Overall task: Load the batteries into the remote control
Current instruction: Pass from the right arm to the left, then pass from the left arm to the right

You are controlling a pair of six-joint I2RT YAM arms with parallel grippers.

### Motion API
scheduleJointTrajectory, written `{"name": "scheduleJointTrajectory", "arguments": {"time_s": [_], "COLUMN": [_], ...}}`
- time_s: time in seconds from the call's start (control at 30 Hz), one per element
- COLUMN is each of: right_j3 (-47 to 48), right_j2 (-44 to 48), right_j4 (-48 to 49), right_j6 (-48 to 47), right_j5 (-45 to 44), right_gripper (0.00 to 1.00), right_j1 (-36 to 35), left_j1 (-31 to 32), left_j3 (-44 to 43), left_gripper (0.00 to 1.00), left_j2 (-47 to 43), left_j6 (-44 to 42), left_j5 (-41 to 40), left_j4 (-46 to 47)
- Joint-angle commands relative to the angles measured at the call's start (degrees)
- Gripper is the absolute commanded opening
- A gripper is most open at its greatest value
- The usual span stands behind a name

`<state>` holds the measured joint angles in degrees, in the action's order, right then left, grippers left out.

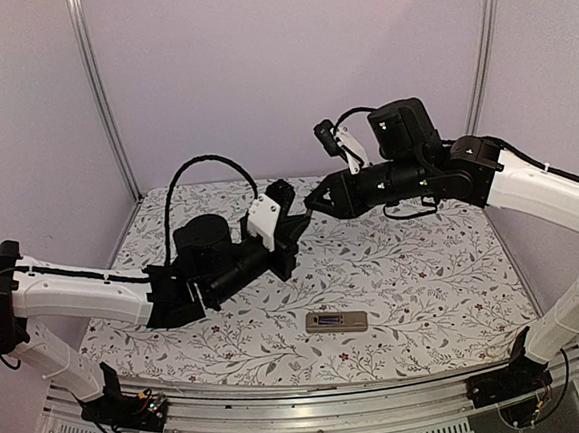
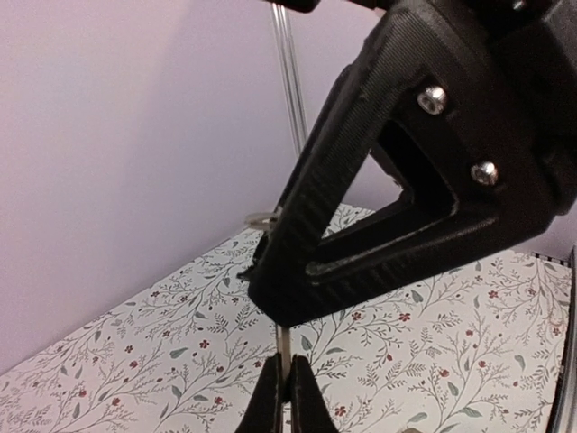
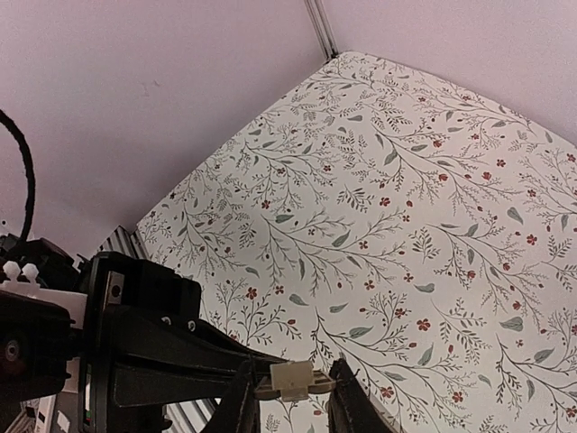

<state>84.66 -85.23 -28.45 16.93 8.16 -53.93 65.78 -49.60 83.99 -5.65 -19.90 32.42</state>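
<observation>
The remote control (image 1: 336, 321) is a small grey-tan bar lying flat on the bench (image 1: 424, 266), back upward, its long side running left to right near the front edge. A dark recess shows in its left half.

**Colours and patterns noted**

Tabletop (image 1: 425, 286): white, printed all over with grey-green leafy sprigs and small red flowers.
Walls (image 1: 258, 68): plain pale lilac.
Frame posts (image 1: 99, 91): silver.
Remote control (image 1: 336, 321): grey-tan, with a dark patch at its centre.
Left arm (image 1: 75, 292), right arm (image 1: 548, 188): white shells, black joints.
Left gripper (image 2: 285, 379), right gripper (image 3: 293, 370): black.
Small piece (image 3: 290, 379) at the right gripper: off-white.
</observation>
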Motion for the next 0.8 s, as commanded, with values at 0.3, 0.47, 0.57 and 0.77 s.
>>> {"name": "scheduleJointTrajectory", "arguments": {"time_s": [0.3,0.47,0.57,0.77], "right_j3": [-13.8,-14.9,-14.8,-14.5], "right_j2": [5.2,5.2,4.5,3.3], "right_j4": [28.0,32.0,32.5,33.3], "right_j6": [2.4,1.6,1.5,1.6], "right_j5": [2.7,1.3,1.3,1.8], "right_gripper": [0.40,0.40,0.36,0.26], "right_j1": [-0.8,-0.9,-1.0,-0.9], "left_j1": [0.0,0.1,0.2,0.2], "left_j3": [3.7,3.6,3.7,3.7], "left_gripper": [0.00,0.00,0.00,0.00], "left_j2": [0.6,1.3,1.4,1.5], "left_j6": [12.5,13.4,13.3,12.8], "left_j5": [-2.8,-2.8,-2.9,-3.1], "left_j4": [18.2,18.6,18.9,18.8]}}
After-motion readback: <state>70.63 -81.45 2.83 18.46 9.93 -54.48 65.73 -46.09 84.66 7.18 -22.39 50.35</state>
